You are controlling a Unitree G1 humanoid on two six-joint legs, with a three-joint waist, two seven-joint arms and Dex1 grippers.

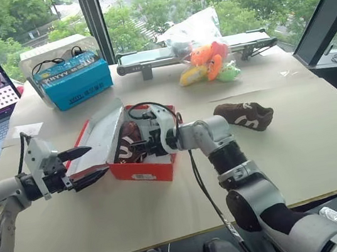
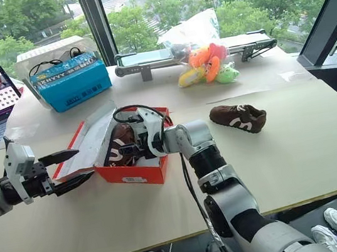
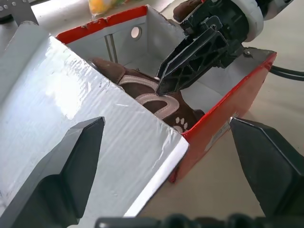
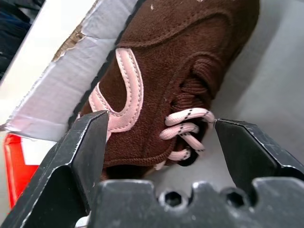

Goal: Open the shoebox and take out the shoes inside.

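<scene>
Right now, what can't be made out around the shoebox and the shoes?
- Shoe in the shoebox: in the head views the right hand and the lid cover most of it.
- Shoe in the box, right wrist view: toe end cut off by the frame edge.
- Shoe on the table: its far side faces away.
- Lettering on the box's front label: too small to read.

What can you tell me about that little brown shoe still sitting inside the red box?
The shoe is small, dark brown and suede-like, with a pale curved stripe on its side and pale laces. It lies inside the open red shoebox, on its white floor, partly under the raised lid. The right gripper hangs open around it, not yet closed.
</scene>
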